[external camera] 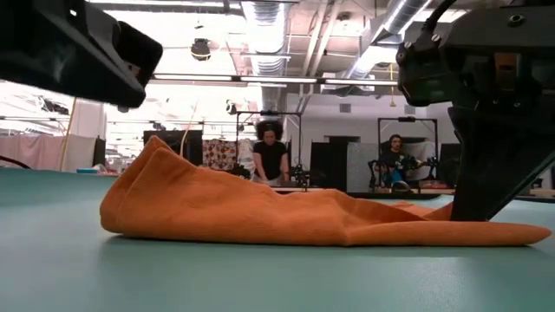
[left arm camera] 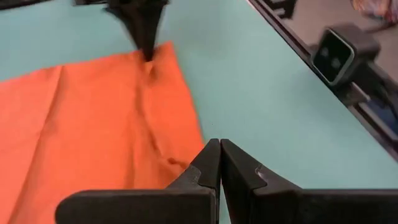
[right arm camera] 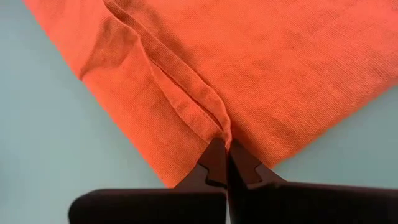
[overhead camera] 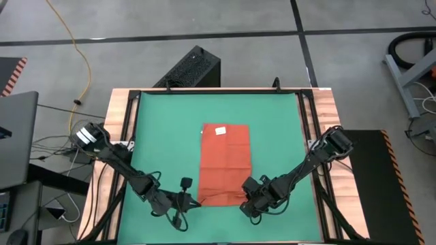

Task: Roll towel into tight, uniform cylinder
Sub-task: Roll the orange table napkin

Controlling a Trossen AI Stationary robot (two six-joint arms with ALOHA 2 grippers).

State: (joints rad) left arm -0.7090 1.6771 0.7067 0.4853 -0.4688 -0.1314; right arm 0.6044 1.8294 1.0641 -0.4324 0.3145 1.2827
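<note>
A: Orange-red towel [overhead camera: 225, 163] lies folded, mid green mat [overhead camera: 157, 129]?

B: Yes. Right gripper [right arm camera: 225, 163] pinches a ridge at the towel's near edge; left gripper [left arm camera: 219, 163] is closed empty beside its near-left corner.

The orange towel [external camera: 260, 212] lies rumpled on the green mat [external camera: 173, 277], humped at one end and thin at the other. A dark gripper [external camera: 473, 208] meets its thin end (fingers together). Two people are far behind.
</note>
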